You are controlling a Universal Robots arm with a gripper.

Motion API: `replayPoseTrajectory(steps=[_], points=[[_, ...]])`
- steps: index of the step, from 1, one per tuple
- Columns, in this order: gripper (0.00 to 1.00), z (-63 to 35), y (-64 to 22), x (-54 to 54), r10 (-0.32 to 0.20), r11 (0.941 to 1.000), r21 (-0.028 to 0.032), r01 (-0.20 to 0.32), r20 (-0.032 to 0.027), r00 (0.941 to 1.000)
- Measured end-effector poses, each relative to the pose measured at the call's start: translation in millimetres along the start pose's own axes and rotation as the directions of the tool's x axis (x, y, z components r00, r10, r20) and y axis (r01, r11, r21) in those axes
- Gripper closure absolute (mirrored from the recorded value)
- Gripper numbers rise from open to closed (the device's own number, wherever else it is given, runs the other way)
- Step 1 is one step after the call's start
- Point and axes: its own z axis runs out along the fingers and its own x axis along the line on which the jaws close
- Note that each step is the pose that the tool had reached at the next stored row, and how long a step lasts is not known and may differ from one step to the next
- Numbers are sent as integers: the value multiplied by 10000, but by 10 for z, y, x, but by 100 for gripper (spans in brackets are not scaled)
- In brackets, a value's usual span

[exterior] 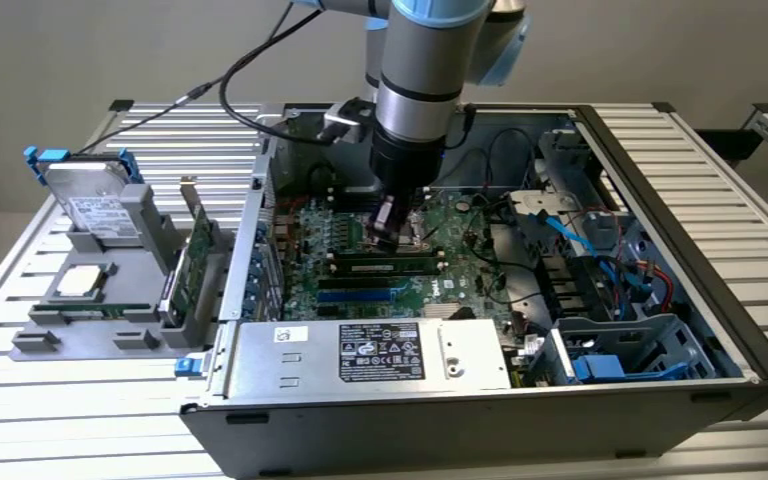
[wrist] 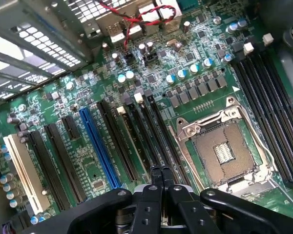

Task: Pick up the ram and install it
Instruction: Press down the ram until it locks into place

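The gripper (wrist: 161, 171) is clenched, fingertips pressed together with nothing visibly between them. It sits low inside the open computer case (exterior: 704, 330), directly over the motherboard (wrist: 185, 73).

In the wrist view the closed fingertips (wrist: 156, 174) hover at the end of a bank of long black memory slots (wrist: 146, 131), just beside the open processor socket (wrist: 224, 146). A blue expansion slot (wrist: 100, 148) and a white slot (wrist: 24, 170) lie farther out. A second bank of black slots (wrist: 268, 102) runs on the other side of the socket.

In the exterior view the arm (exterior: 424, 80) comes straight down into the case. A long green stick with dark chips, taken to be the ram (exterior: 384, 266), lies seated in a slot on the board, just below the gripper's tip and toward the power supply (exterior: 371, 355).

Judged step: installing. The ram appears already in its slot and the shut fingers look to be used as a pusher near it rather than as a grasp. Whether the stick is fully latched cannot be told.

Outside the case, to the exterior view's left, a grey parts tray (exterior: 91, 320) holds a silver hard drive (exterior: 97, 200) with blue clips and an upright green expansion card (exterior: 197, 265). A small chip (exterior: 80, 282) rests in the tray too.

What a further move would call for: firm, even, vertical pressure, clear of the socket.
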Motion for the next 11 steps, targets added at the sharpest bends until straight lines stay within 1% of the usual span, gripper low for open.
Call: replayPoseTrajectory(steps=[4,8,9,10,11], points=[[90,0,0,0,625,9980,-31,-625,50,9980],[90,0,0,0,1219,9925,-62,-1219,95,9925],[90,0,0,0,1334,9910,-63,-1333,96,9910],[90,1,0,0,1431,9897,-49,-1431,75,9897],[90,1,-1,0,1533,9882,-27,-1533,41,9882]])
